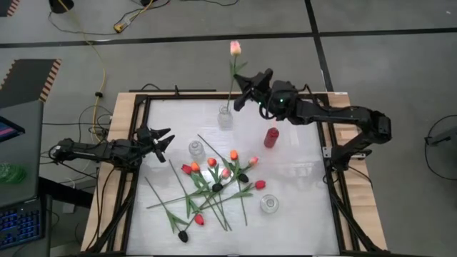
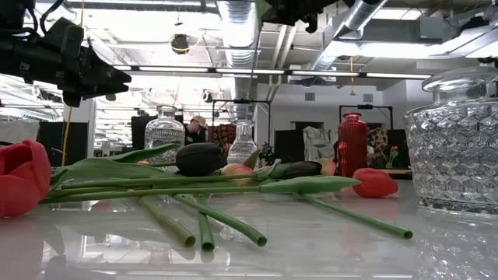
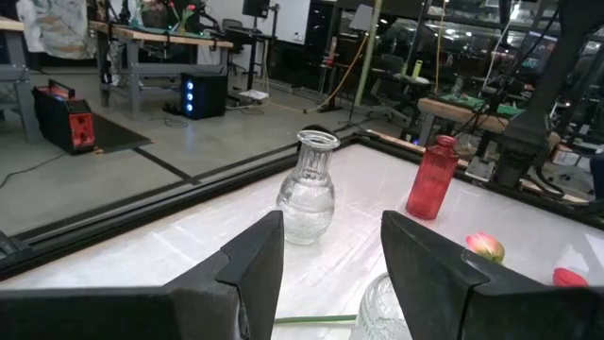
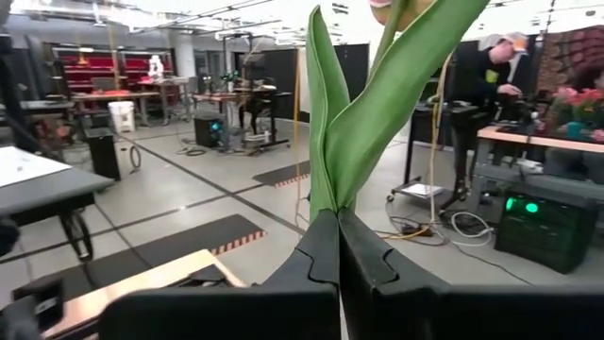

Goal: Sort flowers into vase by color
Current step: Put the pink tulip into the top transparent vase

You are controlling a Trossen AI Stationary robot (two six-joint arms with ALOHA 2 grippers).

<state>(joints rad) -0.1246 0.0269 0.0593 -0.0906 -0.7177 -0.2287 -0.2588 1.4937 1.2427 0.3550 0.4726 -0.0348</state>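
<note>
My right gripper (image 1: pixel 238 99) is raised near the table's far edge and is shut on a pink tulip (image 1: pixel 235 48). The tulip's stem runs down toward a clear vase (image 1: pixel 225 116). I cannot tell whether the stem's lower end is inside it. The other flowers (image 1: pixel 214 178) lie in a loose pile on the table's middle, with red, orange, pink and black heads. My left gripper (image 1: pixel 161 143) waits open at the table's left side, touching nothing. Its fingers (image 3: pixel 255 269) point level toward the vases. My right gripper pinches the tulip's stem where the green leaves spring from it (image 4: pixel 327 203), between its two fingers. The fingers come level from the table's right and lie across the stem. The flower stands upright and lifted. Its leaves and head are above the fingers, and the lower stem hangs below them.
A red vase (image 1: pixel 270 137) stands right of the far clear vase. A second clear vase (image 1: pixel 196 150) stands just right of my left gripper, and a third (image 1: pixel 268 204) sits near the pile's right. People work at benches beyond the table (image 4: pixel 495 71).
</note>
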